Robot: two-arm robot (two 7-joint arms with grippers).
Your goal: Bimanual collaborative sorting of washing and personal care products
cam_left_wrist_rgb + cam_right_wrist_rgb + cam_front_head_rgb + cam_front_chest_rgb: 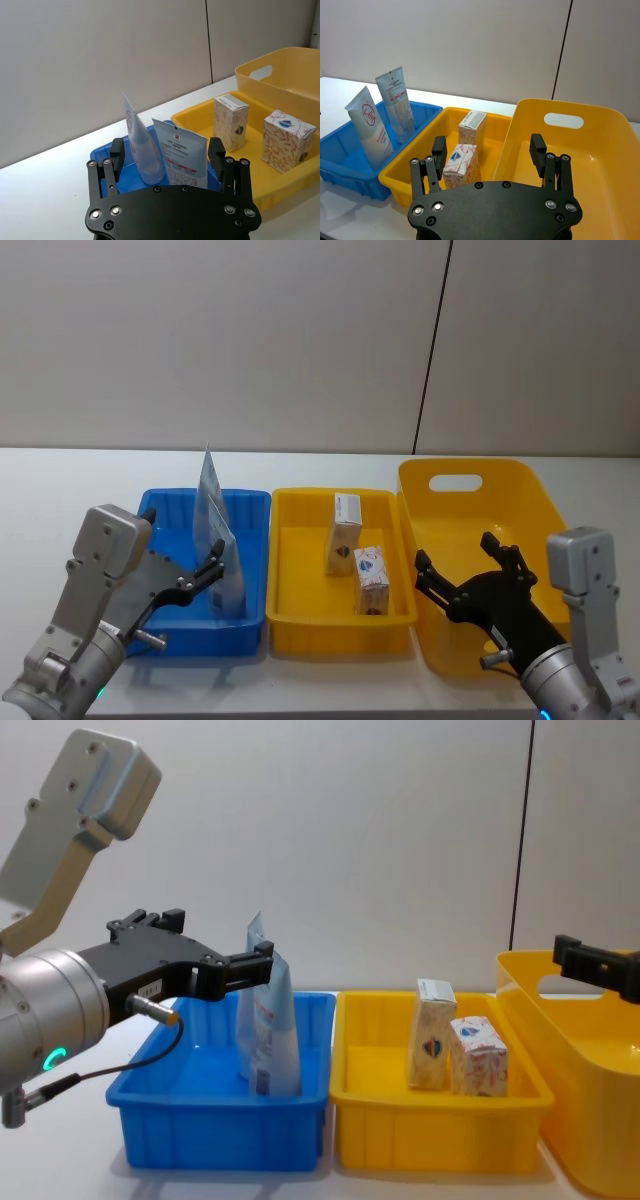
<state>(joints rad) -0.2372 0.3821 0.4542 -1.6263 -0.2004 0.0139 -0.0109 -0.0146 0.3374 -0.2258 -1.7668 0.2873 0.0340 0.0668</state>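
Observation:
Two pale-blue pouches (212,510) (182,155) (270,1020) stand upright in the blue bin (252,502). Two cream cartons (345,530) (371,582) (430,1030) stand in the shallow yellow tray (300,620). My left gripper (205,575) (166,152) (240,960) is open at the bin's near side, its fingertips close beside the pouches; I cannot tell whether they touch. My right gripper (468,570) (488,147) (578,958) hangs open over the near part of the large yellow bin (520,490), holding nothing.
The three containers sit side by side on a white table (60,490), blue on the left, the tray in the middle, the deep handled bin on the right. A grey wall (300,340) rises just behind them.

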